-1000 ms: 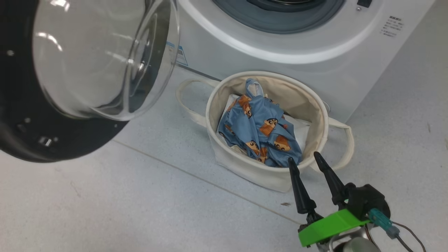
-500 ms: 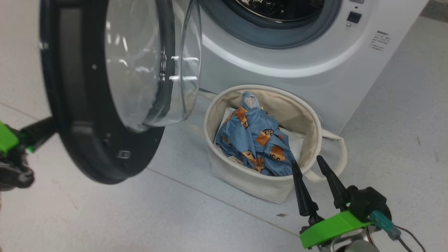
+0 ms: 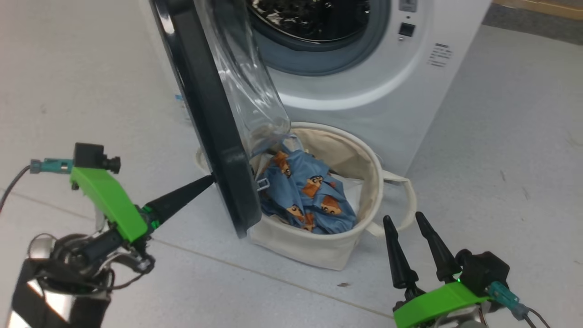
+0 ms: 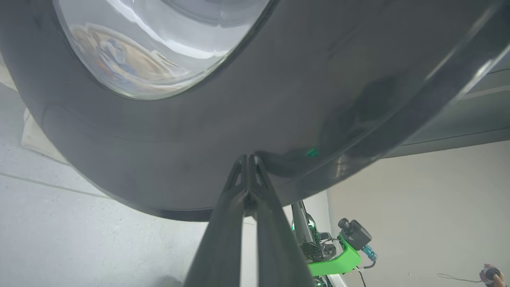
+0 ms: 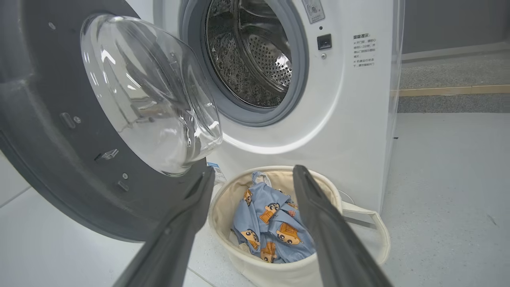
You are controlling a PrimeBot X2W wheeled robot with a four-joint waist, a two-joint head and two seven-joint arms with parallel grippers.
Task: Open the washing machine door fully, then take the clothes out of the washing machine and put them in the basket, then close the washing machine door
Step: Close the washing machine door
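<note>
The washing machine door (image 3: 207, 109) stands half swung, edge-on in the head view, its glass bowl (image 5: 151, 95) facing the drum. My left gripper (image 3: 210, 179) is shut, its tip pressed against the door's black outer rim (image 4: 199, 131). The washing machine (image 3: 364, 91) is open, its steel drum (image 5: 251, 52) bare. The light-blue clothes (image 3: 305, 191) with orange faces lie inside the cream basket (image 3: 314, 248), which sits on the floor before the washer. My right gripper (image 3: 403, 222) hovers open at the lower right, just short of the basket's rim, holding nothing.
Grey tiled floor (image 3: 501, 159) spreads to the right and left of the washer. The basket's strap handle (image 3: 407, 200) loops toward my right gripper. A wooden strip and darker flooring (image 5: 454, 91) run behind the machine.
The door has swung from wide open toward the washer, with my left gripper now in view pushing its outer rim. The head camera has turned and lifted. The right gripper has shifted slightly.
</note>
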